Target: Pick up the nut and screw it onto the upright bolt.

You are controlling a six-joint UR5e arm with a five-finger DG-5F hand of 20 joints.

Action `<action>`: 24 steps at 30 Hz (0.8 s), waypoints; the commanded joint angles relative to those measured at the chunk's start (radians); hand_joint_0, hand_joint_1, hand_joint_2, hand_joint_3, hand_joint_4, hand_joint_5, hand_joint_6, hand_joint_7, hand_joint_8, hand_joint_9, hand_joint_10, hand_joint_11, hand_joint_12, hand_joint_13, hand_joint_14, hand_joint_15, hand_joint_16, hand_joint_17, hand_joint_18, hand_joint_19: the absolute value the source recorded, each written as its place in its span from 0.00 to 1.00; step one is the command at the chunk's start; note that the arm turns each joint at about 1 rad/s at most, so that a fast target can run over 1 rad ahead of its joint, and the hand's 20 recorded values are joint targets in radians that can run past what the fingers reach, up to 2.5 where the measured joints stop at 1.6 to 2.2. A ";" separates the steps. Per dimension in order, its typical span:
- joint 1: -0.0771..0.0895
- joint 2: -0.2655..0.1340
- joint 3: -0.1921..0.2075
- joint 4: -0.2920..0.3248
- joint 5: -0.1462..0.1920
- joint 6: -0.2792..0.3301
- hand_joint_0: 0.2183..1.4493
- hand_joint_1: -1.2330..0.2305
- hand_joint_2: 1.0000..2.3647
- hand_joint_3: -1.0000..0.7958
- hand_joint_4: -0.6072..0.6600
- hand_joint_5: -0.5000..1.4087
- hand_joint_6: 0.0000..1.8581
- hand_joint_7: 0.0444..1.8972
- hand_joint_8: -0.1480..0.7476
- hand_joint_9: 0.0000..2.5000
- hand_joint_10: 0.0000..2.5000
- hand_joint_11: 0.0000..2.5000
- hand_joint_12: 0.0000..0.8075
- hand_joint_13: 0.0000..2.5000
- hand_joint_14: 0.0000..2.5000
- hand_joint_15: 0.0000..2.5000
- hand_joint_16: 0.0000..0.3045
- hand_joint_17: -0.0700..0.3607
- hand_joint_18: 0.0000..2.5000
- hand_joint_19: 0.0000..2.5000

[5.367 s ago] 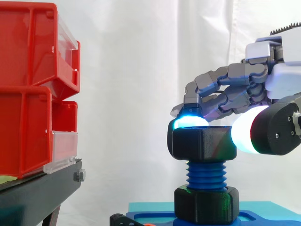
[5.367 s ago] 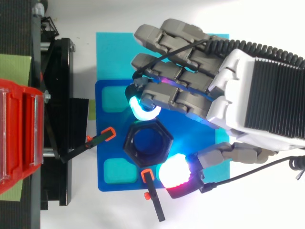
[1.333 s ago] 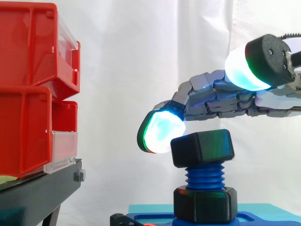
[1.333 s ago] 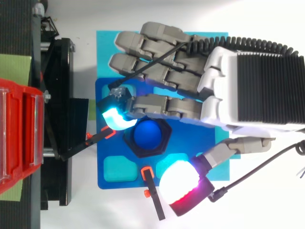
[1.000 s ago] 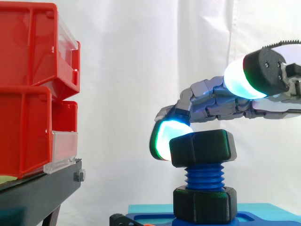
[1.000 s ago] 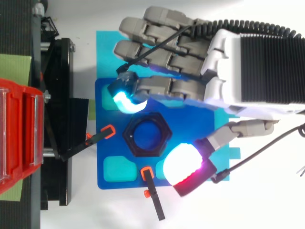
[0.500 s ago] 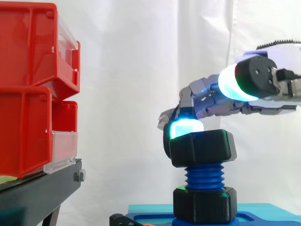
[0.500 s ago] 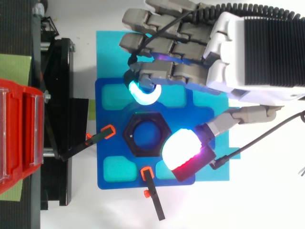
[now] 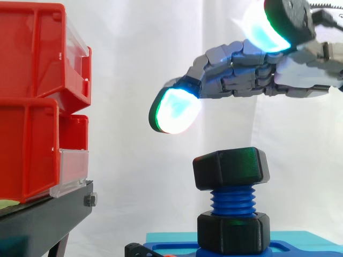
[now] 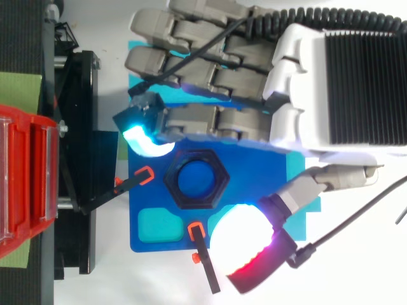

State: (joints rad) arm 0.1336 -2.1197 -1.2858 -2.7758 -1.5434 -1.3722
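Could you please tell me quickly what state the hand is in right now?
Hand: open, fingers stretched out, holding nothing; it hovers clear above the nut sitting on the bolt.

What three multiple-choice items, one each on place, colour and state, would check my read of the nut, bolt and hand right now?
1. Where is the upper black nut?
A. On the top threads of the bolt
B. In a red bin
C. Held in the hand

2. What colour is the bolt's thread?
A. Red
B. Blue
C. White

3. How is the hand?
A. Curled round the nut
B. Open, above the nut and apart from it
C. Pressing flat on the nut's top

Answers:
1 A, since the side view shows the nut sitting on the bolt's top with bare thread below it.
2 B, since the ridged shaft under the nut is blue.
3 B, since the fingers are straight and a gap shows between them and the nut.
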 commanded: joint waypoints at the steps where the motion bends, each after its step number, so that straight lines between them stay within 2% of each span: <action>1: 0.015 -0.002 0.000 0.007 0.003 -0.001 0.20 0.93 0.00 0.28 0.60 0.15 0.27 0.34 0.40 0.01 0.00 0.00 0.48 0.00 0.00 0.00 0.17 0.43 0.00 0.00; 6: 0.027 -0.040 0.002 0.015 0.006 0.012 0.20 0.95 0.00 0.28 0.58 0.15 0.27 0.33 0.39 0.00 0.00 0.00 0.48 0.00 0.00 0.00 0.17 0.44 0.00 0.00; 11: 0.038 -0.049 0.002 0.019 0.011 0.048 0.21 0.96 0.00 0.28 0.58 0.16 0.27 0.36 0.39 0.00 0.00 0.00 0.48 0.00 0.00 0.00 0.17 0.43 0.00 0.00; 17: 0.040 -0.049 0.002 0.008 0.003 0.051 0.21 0.95 0.00 0.28 0.63 0.17 0.27 0.48 0.42 0.01 0.00 0.00 0.47 0.00 0.00 0.00 0.17 0.43 0.00 0.00; 24: 0.038 -0.049 0.000 0.002 0.002 0.061 0.21 0.92 0.00 0.28 0.66 0.18 0.27 0.55 0.44 0.03 0.00 0.00 0.47 0.00 0.00 0.00 0.16 0.42 0.00 0.00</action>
State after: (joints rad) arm 0.1732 -2.1688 -1.2843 -2.7693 -1.5406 -1.3135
